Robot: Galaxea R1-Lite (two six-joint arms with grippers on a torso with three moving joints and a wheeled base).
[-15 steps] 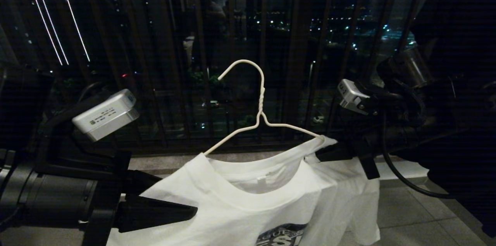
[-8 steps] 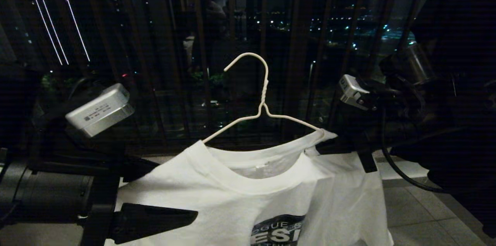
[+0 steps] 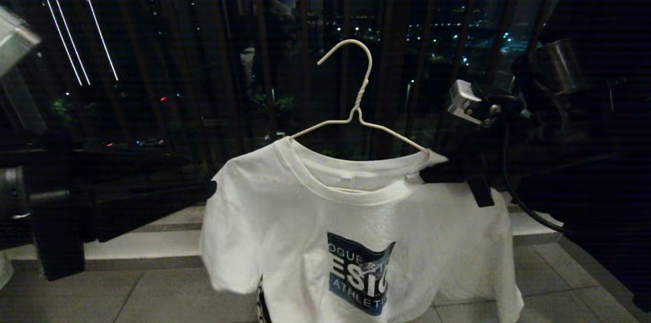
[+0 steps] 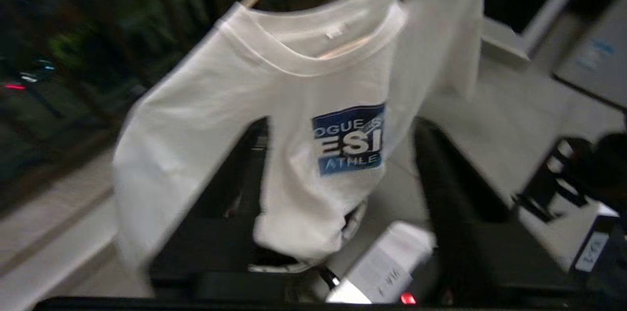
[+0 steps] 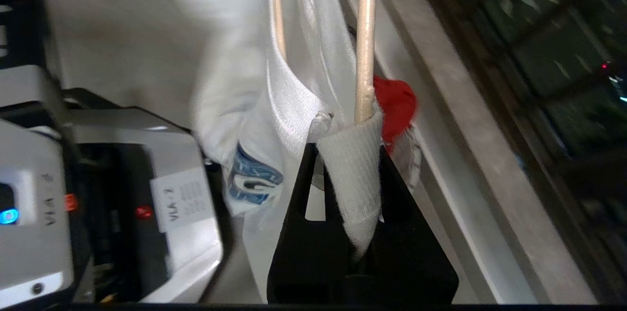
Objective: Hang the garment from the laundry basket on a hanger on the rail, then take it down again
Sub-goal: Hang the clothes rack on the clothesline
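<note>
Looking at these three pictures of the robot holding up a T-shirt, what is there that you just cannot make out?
- Rail: in no view, so where the hanger will hook is unknown.
- Laundry basket: mostly hidden behind the T-shirt.
- T-shirt lettering: head view, folds cut it off.
- Left gripper: head view, lost in the dark; its wrist view is blurred.
- Red cloth: right wrist view, mostly hidden behind the shirt and the right gripper.

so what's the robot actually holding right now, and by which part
The right gripper is shut on the hanger at the end of one arm, pinching the T-shirt shoulder over it. The left gripper holds nothing.
</note>
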